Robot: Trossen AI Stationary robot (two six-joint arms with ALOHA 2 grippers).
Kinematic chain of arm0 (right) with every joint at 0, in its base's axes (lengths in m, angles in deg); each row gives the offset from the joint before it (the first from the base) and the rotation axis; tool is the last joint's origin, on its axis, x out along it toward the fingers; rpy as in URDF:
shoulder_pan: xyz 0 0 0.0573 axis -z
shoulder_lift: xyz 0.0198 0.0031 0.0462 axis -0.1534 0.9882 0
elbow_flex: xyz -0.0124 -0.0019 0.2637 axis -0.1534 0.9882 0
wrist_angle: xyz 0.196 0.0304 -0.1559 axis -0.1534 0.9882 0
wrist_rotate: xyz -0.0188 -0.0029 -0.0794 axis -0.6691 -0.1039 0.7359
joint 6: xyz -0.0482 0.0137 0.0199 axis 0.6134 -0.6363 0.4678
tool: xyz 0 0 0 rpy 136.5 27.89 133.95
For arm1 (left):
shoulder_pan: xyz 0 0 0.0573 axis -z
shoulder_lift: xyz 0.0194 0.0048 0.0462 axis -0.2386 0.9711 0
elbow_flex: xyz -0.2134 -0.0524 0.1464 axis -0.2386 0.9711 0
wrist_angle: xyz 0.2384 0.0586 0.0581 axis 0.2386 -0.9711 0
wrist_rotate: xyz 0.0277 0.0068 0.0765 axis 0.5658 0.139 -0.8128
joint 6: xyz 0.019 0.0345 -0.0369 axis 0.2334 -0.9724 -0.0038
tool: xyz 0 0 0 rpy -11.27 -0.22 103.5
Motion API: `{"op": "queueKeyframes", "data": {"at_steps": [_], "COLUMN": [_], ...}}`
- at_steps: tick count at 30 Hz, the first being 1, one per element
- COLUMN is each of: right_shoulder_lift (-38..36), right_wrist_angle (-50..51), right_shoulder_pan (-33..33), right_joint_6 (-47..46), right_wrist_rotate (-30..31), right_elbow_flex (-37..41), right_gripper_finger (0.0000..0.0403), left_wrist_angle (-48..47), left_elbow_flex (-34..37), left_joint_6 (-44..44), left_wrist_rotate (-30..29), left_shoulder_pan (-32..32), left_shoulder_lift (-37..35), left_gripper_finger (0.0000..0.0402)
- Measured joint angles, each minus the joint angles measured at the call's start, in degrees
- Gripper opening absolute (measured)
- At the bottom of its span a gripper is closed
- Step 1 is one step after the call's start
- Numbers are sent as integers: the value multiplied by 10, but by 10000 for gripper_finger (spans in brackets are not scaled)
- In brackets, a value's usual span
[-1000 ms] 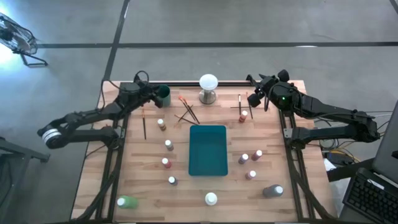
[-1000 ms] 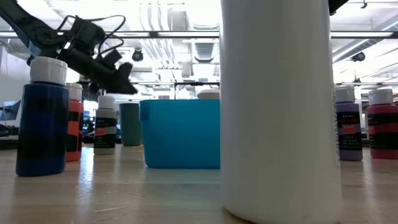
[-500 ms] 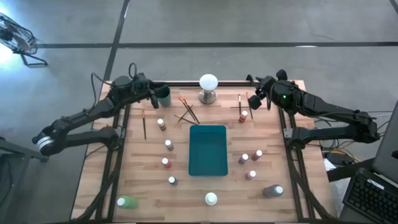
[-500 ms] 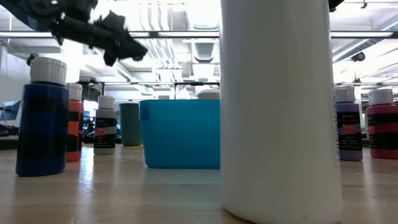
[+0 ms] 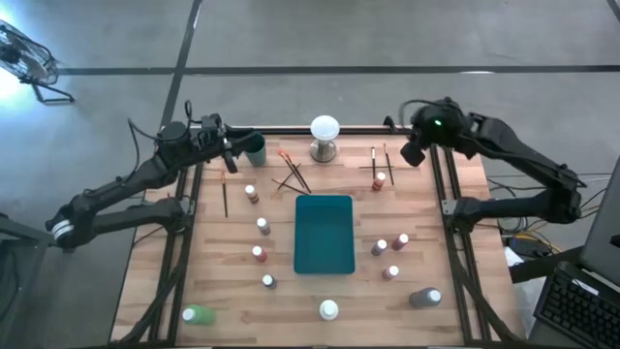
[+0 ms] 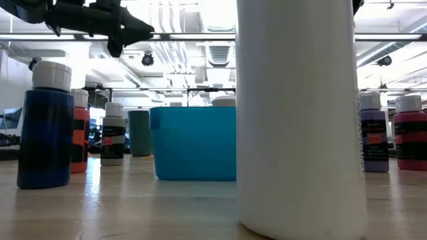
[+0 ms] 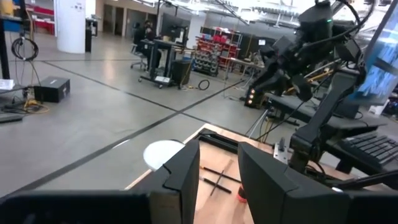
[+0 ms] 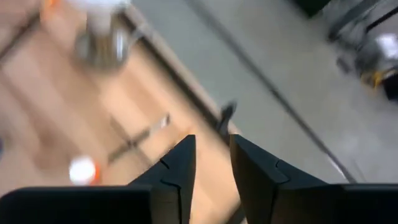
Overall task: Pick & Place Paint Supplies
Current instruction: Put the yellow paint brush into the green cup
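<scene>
Fingers of the left gripper stand a narrow gap apart with nothing between them, raised over the table's far left corner beside the dark green cup. Fingers of the right gripper likewise show a slim empty gap, lifted above the far right corner. Ahead of the right fingers lie two brushes and a white-capped orange-red bottle. Other bottles and crossed brushes lie around the teal tray, apart from both grippers.
</scene>
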Motion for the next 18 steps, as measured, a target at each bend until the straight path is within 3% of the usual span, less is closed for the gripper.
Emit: {"op": "queueKeyframes", "data": {"at_steps": [6,13,18], "right_shoulder_lift": [104,171,193], "right_wrist_angle": [101,105,104], "right_shoulder_pan": [21,24,46], "right_joint_6": [91,222,263], "right_wrist_rotate": [-49,-59,-116], "right_elbow_flex": [-40,-36,-24], "right_gripper_finger": [129,148,137], "left_wrist_angle": [0,-24,-61], "left_elbow_flex": [0,1,1], "left_joint_6": [0,-1,-20], "left_wrist_rotate": [19,26,26], "left_shoulder_pan": [0,0,0], "left_shoulder_lift": [-1,-2,-1], "left_gripper_finger": [115,115,115]}}
